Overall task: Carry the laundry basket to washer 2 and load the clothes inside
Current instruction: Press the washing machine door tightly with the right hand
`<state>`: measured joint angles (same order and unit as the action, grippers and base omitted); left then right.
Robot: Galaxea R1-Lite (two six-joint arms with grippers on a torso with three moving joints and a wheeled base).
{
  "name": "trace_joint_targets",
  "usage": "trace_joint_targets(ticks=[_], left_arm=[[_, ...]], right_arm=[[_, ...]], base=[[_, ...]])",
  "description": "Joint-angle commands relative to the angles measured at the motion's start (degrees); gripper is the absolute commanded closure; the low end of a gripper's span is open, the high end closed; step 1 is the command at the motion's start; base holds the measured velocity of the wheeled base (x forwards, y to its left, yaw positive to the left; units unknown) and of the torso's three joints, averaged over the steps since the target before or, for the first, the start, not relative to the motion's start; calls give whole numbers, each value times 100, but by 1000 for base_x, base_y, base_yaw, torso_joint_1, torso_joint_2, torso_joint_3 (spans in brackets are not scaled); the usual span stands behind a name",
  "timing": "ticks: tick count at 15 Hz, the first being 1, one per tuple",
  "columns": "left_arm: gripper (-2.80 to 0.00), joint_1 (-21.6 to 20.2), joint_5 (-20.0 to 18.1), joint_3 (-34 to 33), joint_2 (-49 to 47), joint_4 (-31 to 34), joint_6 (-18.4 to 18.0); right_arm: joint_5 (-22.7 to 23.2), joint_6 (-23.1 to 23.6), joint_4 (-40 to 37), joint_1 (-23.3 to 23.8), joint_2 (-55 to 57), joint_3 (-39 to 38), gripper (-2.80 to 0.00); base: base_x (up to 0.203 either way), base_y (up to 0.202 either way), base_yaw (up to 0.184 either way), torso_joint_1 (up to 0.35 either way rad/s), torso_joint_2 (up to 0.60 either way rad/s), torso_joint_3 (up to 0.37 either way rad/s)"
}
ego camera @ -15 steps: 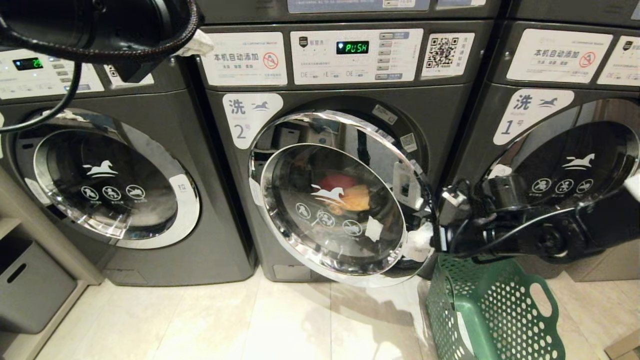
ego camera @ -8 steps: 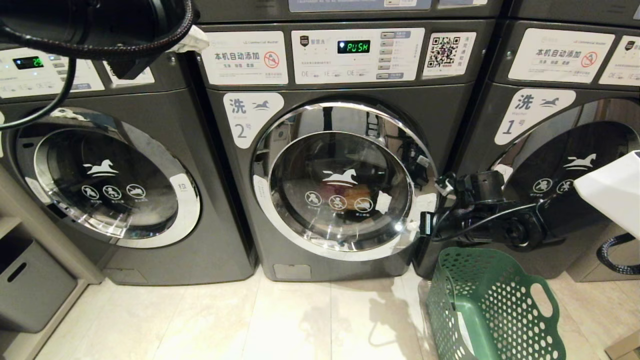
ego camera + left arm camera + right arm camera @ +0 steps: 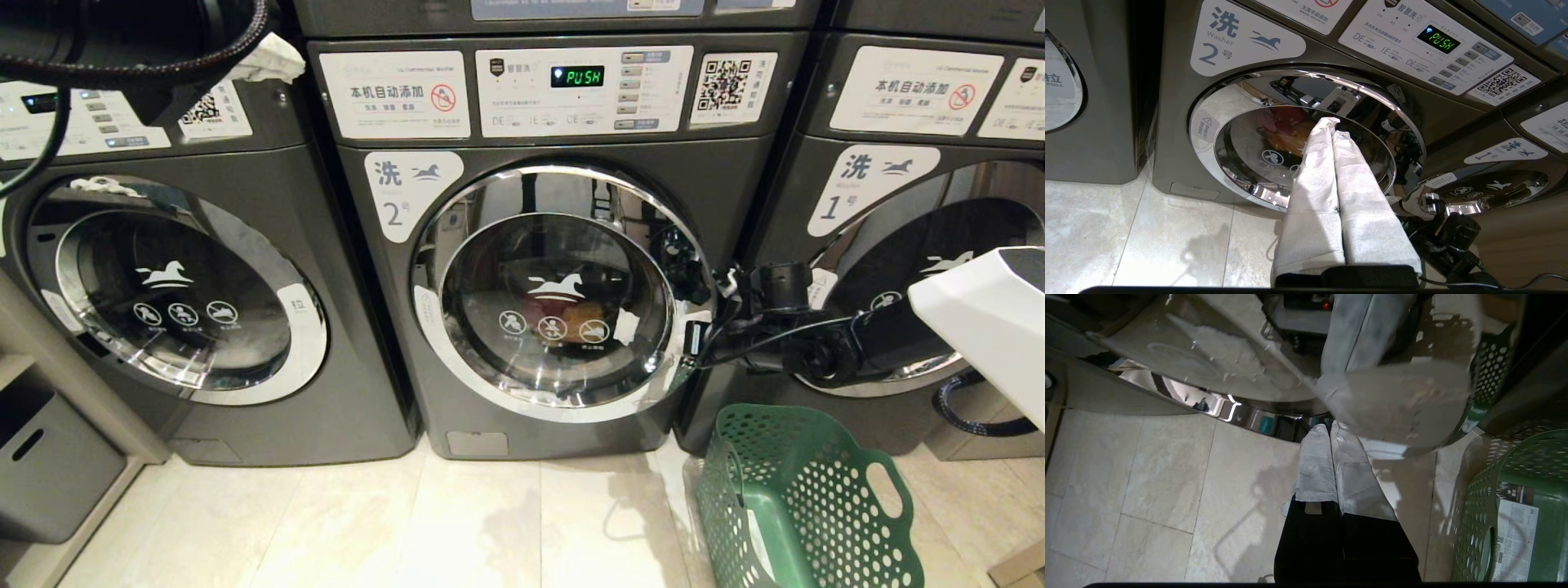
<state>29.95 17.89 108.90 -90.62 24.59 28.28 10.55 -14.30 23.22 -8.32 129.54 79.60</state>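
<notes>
Washer 2 (image 3: pixel 457 327) door (image 3: pixel 559 294) swung nearly shut; right claw (image 3: pixel 692 339), fingers together, at its rim above laundry basket (image 3: pixel 808 498).

Washer 2 (image 3: pixel 555 245) door (image 3: pixel 555 302) almost shut, drum blocked; laundry basket (image 3: pixel 804 498) beside it; tiled floor (image 3: pixel 408 523) in front open.

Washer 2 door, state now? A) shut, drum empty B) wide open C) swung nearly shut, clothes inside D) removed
C: on washer 2 the door stands slightly off the front, and red and yellow clothes show through its glass; the right hand, shut, sits at the door's edge.
</notes>
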Motion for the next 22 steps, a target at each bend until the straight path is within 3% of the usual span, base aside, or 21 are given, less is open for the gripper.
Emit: trace_joint_targets(ticks=[1,7,22], left_arm=[[0,-30,13,0,36,20,19],[0,-33,98,0,36,20,19],[0,-139,145,-9,264,239,19]], right_arm=[[-218,-5,11,105,218,235,0],[-281,-3,34,306,509,595,0],[-289,-6,-10,398,1856,2929,0]], base=[[0,0,0,0,0,0],[0,0,0,0,0,0],[0,0,0,0,0,0]])
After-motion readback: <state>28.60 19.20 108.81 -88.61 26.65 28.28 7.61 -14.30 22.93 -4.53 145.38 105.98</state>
